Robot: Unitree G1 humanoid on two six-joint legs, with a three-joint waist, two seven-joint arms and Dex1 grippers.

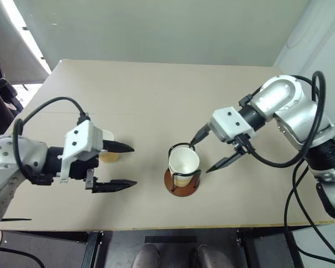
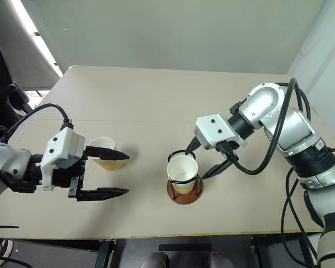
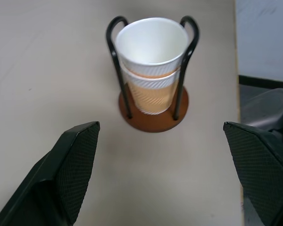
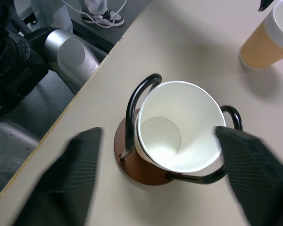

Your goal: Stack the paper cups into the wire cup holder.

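Wire cup holder (image 1: 183,180) is seen standing near the front edge of the table (image 1: 156,100), about midway along it — two paper cups (image 3: 152,70) nested inside, the upper one sitting high. Right gripper (image 1: 210,152) is held over the holder, jaws wide apart, nothing gripped. A third cup (image 2: 106,153) stands toward the left edge, behind the far finger of the left gripper (image 1: 128,166) — also spread open, empty.
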